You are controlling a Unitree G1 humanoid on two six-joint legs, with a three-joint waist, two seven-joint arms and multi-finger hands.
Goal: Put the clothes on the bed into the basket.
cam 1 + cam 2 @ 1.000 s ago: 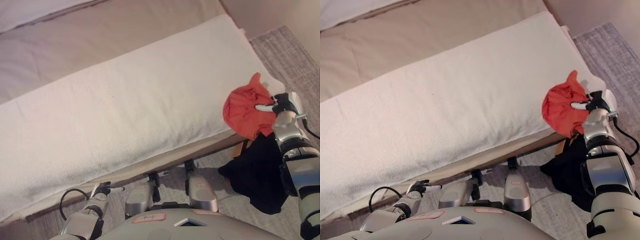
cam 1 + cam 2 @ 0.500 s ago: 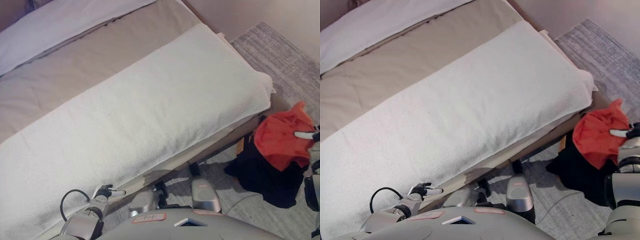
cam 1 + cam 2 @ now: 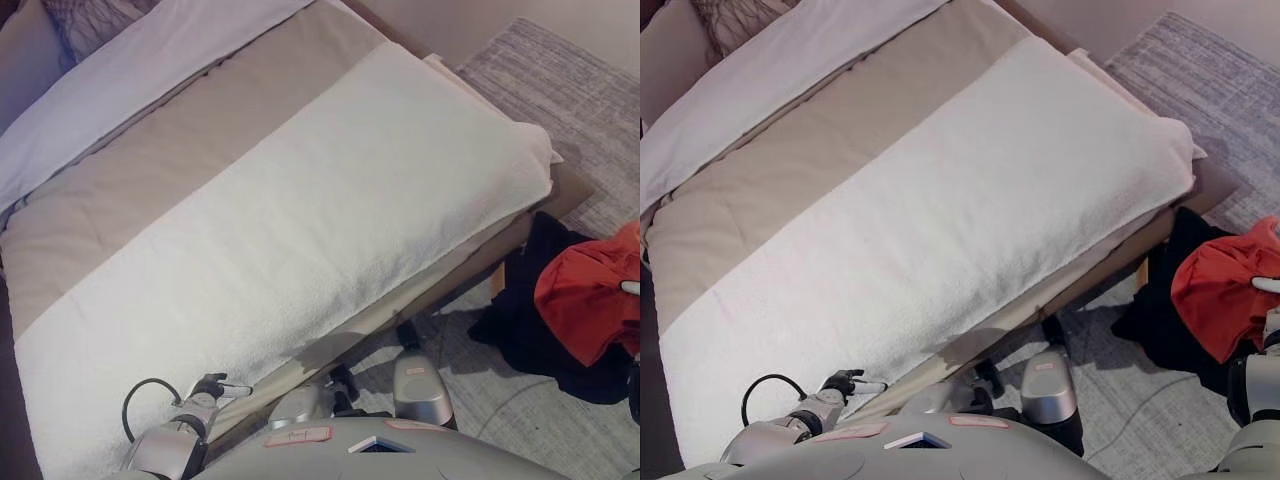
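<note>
The red garment [image 3: 1220, 295] hung beside the bed [image 3: 940, 200], over dark clothes [image 3: 1175, 320] on the floor. The right hand [image 3: 1268, 287], nearer, held it; grip hidden. The left hand [image 3: 208, 387] idled over the bed's near edge, fingers loosely extended.

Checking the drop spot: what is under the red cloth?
Black cloth lies under the red cloth, down on the rug. What the black cloth covers, a basket or not, cannot be seen.

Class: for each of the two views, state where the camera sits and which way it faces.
Left eye view: on the head, looking down at the bed; left hand low left.
Right eye view: just beside it, facing the same way; same hand.
Both share the red cloth over black clothes at right; the right hand barely shows.
</note>
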